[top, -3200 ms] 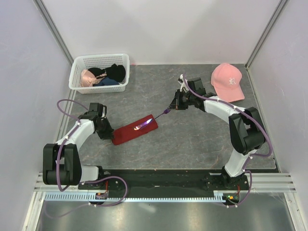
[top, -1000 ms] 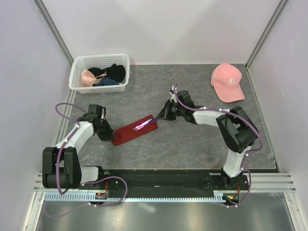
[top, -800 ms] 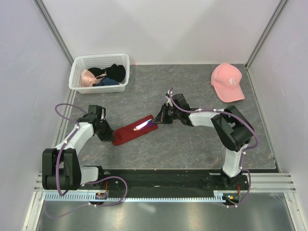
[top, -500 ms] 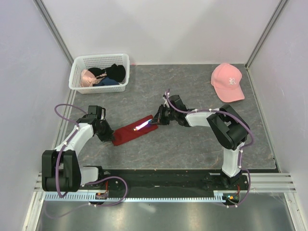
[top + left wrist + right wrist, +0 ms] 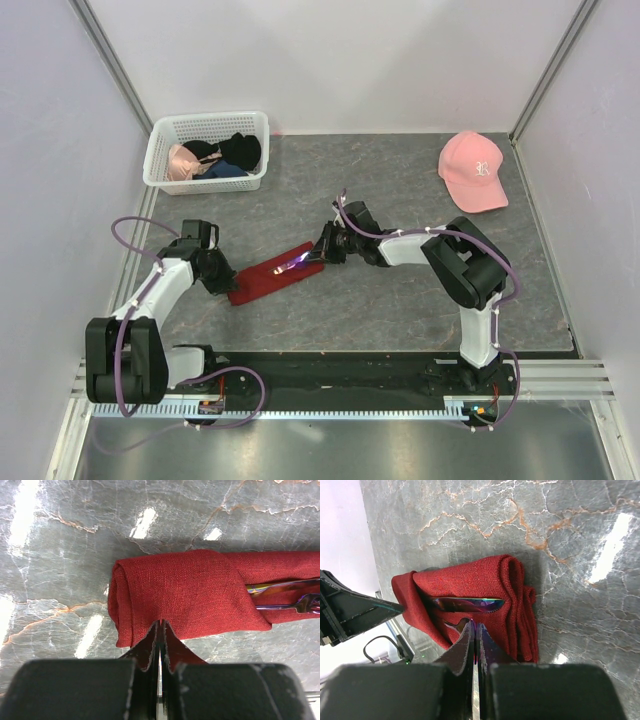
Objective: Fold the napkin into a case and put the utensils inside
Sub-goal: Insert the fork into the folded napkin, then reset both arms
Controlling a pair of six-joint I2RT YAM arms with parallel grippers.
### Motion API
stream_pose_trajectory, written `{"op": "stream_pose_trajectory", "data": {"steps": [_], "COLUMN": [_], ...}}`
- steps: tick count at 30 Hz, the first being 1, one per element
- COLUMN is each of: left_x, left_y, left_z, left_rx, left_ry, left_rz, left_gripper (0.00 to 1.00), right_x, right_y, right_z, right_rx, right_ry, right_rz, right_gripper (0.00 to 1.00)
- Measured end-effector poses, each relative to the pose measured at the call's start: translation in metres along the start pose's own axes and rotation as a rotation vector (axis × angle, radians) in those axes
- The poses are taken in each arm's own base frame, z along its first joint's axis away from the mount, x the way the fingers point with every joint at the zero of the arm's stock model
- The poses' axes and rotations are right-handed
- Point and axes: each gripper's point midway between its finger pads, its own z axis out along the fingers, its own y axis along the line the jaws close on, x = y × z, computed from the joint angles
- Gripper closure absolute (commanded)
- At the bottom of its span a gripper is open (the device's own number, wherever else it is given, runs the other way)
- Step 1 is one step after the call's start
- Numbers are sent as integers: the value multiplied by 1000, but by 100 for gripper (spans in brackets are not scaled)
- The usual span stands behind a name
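Note:
The dark red napkin (image 5: 268, 277) lies folded into a narrow case on the grey table, left of centre. An iridescent knife blade (image 5: 467, 603) rests in its open pocket, and utensil ends (image 5: 286, 586) stick out of the fold. My right gripper (image 5: 322, 252) sits at the case's right end, its fingers (image 5: 465, 642) shut on a second thin utensil (image 5: 456, 625) that reaches into the pocket. My left gripper (image 5: 226, 283) is shut, its tips (image 5: 161, 624) touching the napkin (image 5: 185, 592) at its rolled left end.
A white basket (image 5: 160, 165) with black and pink garments stands at the back left. A pink cap (image 5: 472, 170) lies at the back right. White walls close in the table on three sides, and a metal rail runs along the front.
My right gripper carried the thin utensil left and down to the case's open end. The case slid slightly toward the left gripper, which barely moved.

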Motion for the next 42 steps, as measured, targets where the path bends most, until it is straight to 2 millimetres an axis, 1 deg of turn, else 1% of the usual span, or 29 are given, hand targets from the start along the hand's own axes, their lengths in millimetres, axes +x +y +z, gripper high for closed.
{"op": "stream_pose_trajectory", "data": {"steps": [1, 3, 4, 6, 7, 9, 10, 15, 20, 23, 25, 26, 27, 29, 30, 31, 33, 35, 36, 37, 38, 39, 40, 41, 42], "left_x": [0, -1, -1, -2, -2, -3, -4, -7, -7, -6, -5, -5, -4, -3, -2, -1, 0, 2, 4, 5, 9, 13, 21, 30, 42], "left_y": [0, -1, -1, -2, -3, -4, -6, -16, -29, -37, -43, -46, -48, -56, -61, -67, -77, -89, -95, -100, -106, -112, -118, -126, -133], "left_z": [0, -1, -2, -4, -5, -8, -11, -23, -34, -40, -45, -48, -50, -56, -59, -64, -71, -81, -85, -88, -91, -93, -95, -97, -100], "left_rx": [2, 5, 7, 12, 16, 27, 35, 99, 170, 215, 250, 271, 286, 337, 365, 404, 467, 542, 575, 600, 631, 657, 680, 704, 723], "left_ry": [-2, -6, -9, -16, -21, -34, -43, -72, -76, -79, -83, -84, -87, -89, -90, -89, -93, -99, -106, -112, -119, -123, -122, -119, -112], "left_rz": [0, 1, 1, 2, 3, 6, 8, 29, 64, 85, 102, 111, 120, 142, 155, 169, 195, 227, 247, 267, 296, 327, 363, 405, 453], "left_gripper": [98, 98, 98, 98, 98, 98, 98, 96, 92, 88, 84, 82, 77, 73, 65, 62, 57, 55, 52, 51, 47, 46, 46, 44, 41], "right_x": [0, 0, 1, 4, 4, 3, 2, -4, -8, -6, -6, -6, -7, -10, -12, -14, -20, -24, -26, -27, -28, -28, -27, -26, -24], "right_y": [0, -1, -3, -8, -10, -9, -8, -4, -4, -7, -9, -10, -11, -11, -10, -8, -3, 4, 8, 12, 15, 18, 18, 18, 17], "right_z": [0, 0, 0, 0, 0, -1, -1, -8, -11, -18, -23, -27, -30, -42, -48, -54, -66, -79, -87, -96, -105, -114, -124, -134, -144], "right_rx": [1, 5, 17, 39, 47, 62, 68, 98, 135, 166, 190, 206, 218, 252, 265, 278, 293, 298, 296, 294, 292, 289, 291, 295, 296], "right_ry": [-2, -2, -1, 7, 8, 14, 14, 16, 27, 40, 41, 39, 37, 25, 14, 5, -20, -46, -62, -82, -100, -123, -143, -166, -191], "right_rz": [0, -4, -13, -28, -33, -51, -66, -124, -160, -172, -183, -191, -198, -226, -242, -256, -291, -319, -334, -348, -361, -373, -380, -387, -391], "right_gripper": [86, 81, 77, 74, 71, 69, 65, 60, 58, 55, 52, 51, 49, 47, 45, 43, 39, 36, 34, 33, 31, 30, 28, 23, 21]}}
